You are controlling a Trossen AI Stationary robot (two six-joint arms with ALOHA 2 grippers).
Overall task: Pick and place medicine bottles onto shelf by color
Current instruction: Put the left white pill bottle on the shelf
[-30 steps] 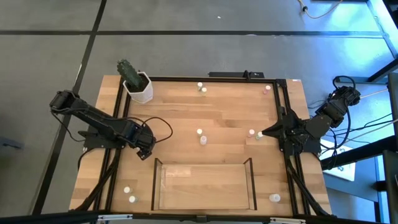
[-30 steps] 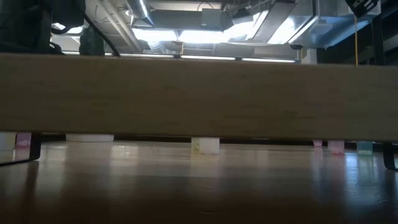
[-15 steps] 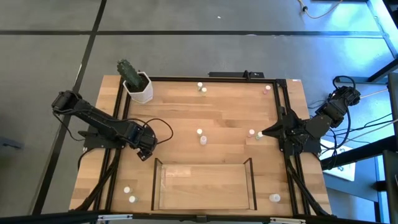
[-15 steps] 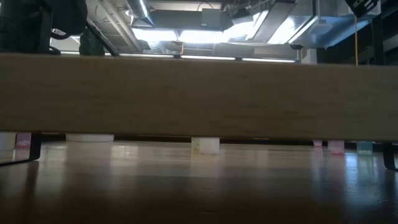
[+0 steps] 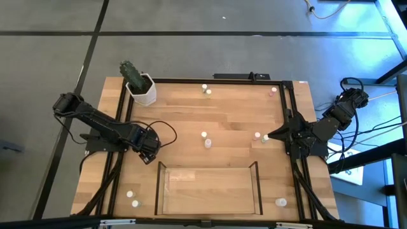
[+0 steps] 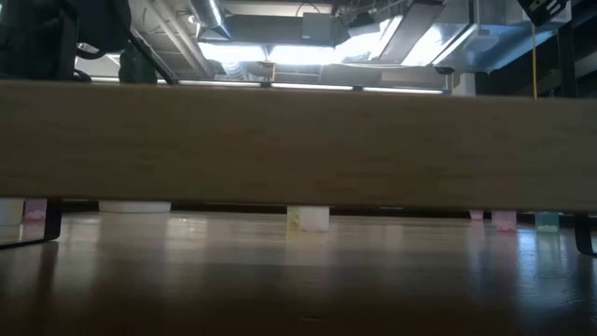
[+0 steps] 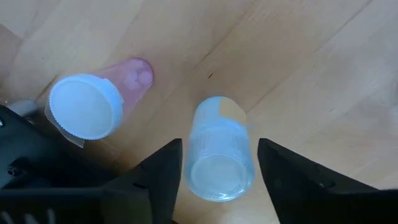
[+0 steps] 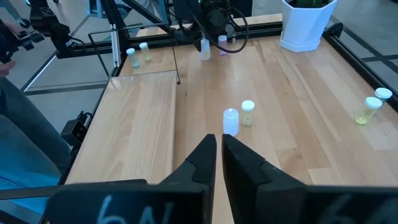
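Straddling a clear bottle [image 7: 219, 149], left hand [image 7: 217, 163] fingers apart, pointing down

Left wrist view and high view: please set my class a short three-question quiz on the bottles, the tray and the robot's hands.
1. True or false: a bottle already stands in the clear-walled tray.
2. What stands between the fingers of the left hand? A, the pink bottle. B, the clear bluish bottle. C, the cactus pot.
3. Which hand is shut with nothing in it?

Key
1. False: the tray's floor is bare.
2. B.
3. The right hand, at the table's right edge.
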